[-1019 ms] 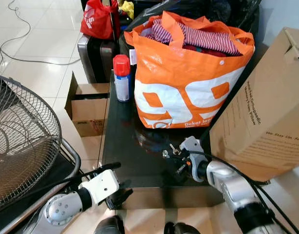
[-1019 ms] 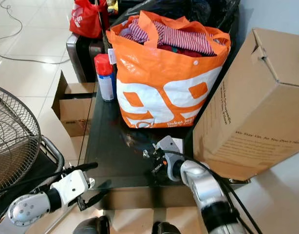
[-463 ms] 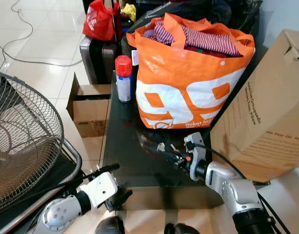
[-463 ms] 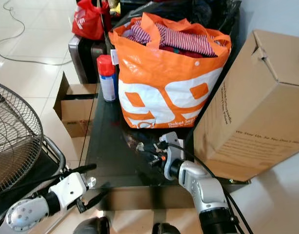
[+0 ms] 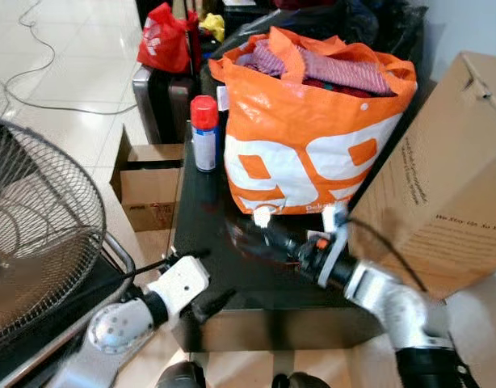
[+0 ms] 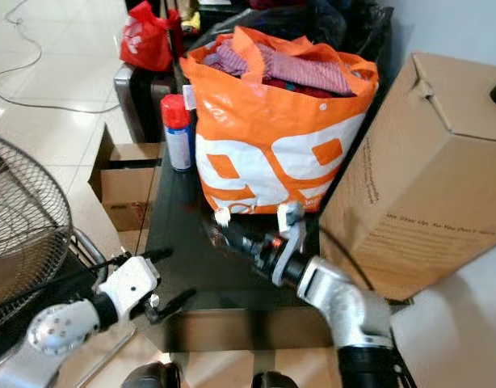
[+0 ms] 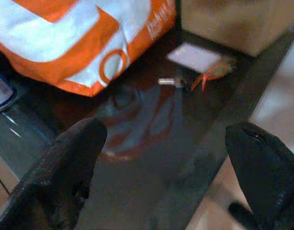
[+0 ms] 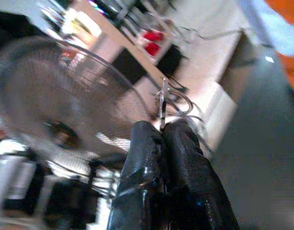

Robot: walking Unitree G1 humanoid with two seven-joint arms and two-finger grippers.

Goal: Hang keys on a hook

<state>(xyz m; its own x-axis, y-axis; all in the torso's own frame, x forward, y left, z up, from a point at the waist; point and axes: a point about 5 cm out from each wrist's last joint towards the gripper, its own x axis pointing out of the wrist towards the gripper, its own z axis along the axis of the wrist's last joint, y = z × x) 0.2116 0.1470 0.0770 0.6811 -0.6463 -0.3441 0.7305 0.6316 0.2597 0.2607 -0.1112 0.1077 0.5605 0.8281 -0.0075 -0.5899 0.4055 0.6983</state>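
Right gripper (image 8: 161, 132) has its fingers pinched closed on the keys (image 8: 163, 103), held well above the dark tabletop (image 5: 201, 234) right in front of the orange bag (image 5: 313, 145), around 12 o'clock from the robot. Left gripper (image 7: 161, 177) sits at the tabletop's near edge, about 10 o'clock, fingers spread wide and holding nothing.

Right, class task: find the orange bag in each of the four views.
Left eye view: orange bag, centre, on the black table.
Right eye view: centre, upper half.
Left wrist view: standing on the table's far part.
Right wrist view: orange blur at the frame edge.
Shared landmark: the black table.
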